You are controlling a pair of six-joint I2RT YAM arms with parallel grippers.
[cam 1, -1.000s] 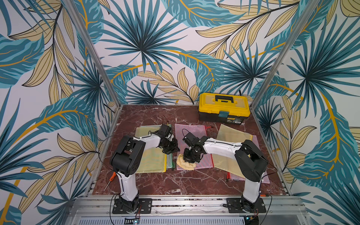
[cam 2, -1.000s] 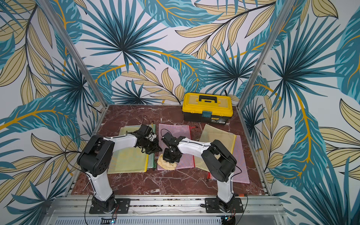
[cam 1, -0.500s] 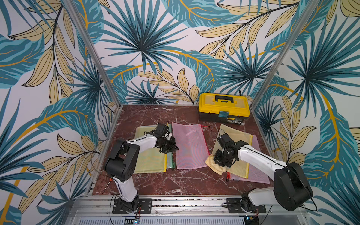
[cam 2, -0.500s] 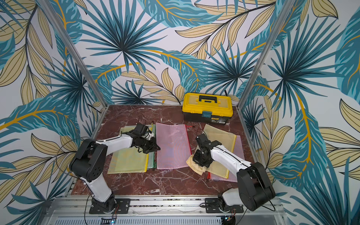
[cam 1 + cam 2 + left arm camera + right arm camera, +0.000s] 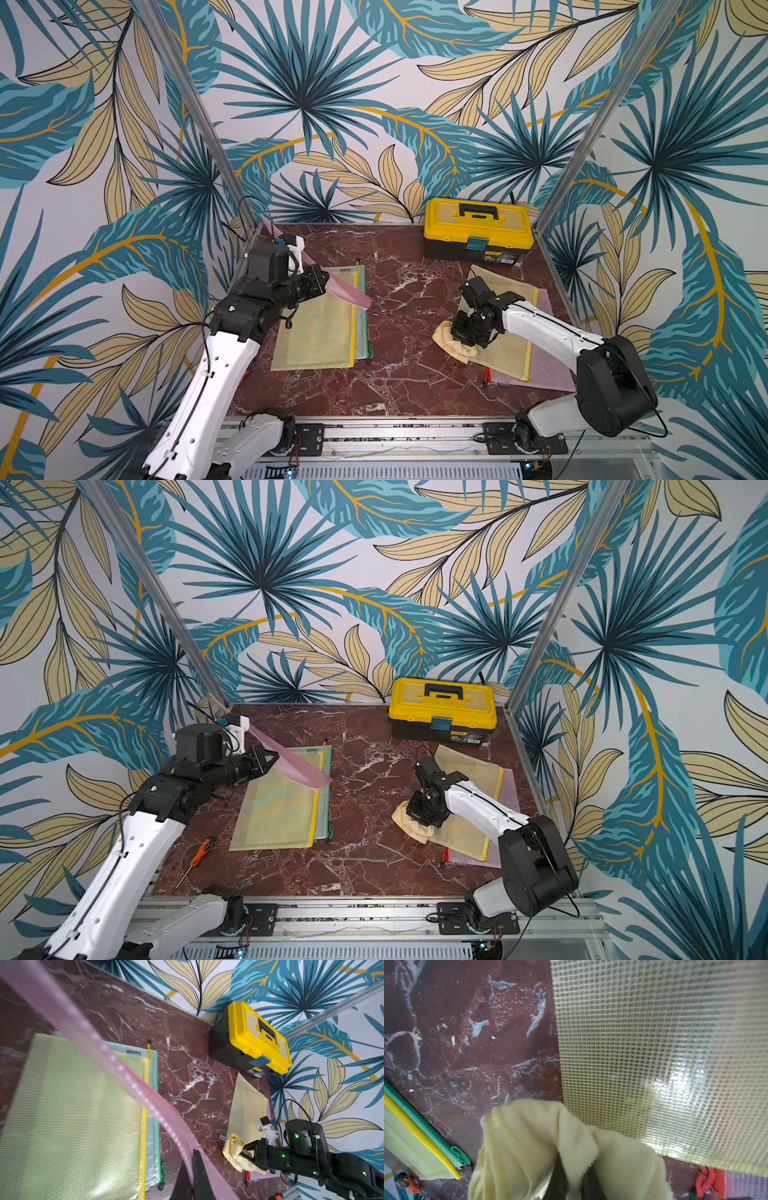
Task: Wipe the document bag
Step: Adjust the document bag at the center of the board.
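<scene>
My left gripper (image 5: 322,276) is shut on one edge of a pink mesh document bag (image 5: 347,289), which hangs curved in the air over the left stack of bags (image 5: 316,328). In the left wrist view the pink mesh document bag (image 5: 145,1093) runs between the shut fingertips (image 5: 197,1159). My right gripper (image 5: 465,336) is shut on a cream cloth (image 5: 453,347), which rests at the near left corner of a yellow mesh bag (image 5: 507,316). In the right wrist view the cloth (image 5: 529,1136) bunches around the jaws beside that bag (image 5: 654,1043).
A yellow toolbox (image 5: 478,228) stands at the back right. The left stack has a yellow-green bag over a green one (image 5: 362,307). Another pink bag (image 5: 548,370) lies under the right yellow one. An orange screwdriver (image 5: 199,850) lies near the front left edge.
The pink bag lay flat in the middle; my left gripper has lifted it up and leftward over the left stack. My right gripper carried the cloth from it to the right stack.
</scene>
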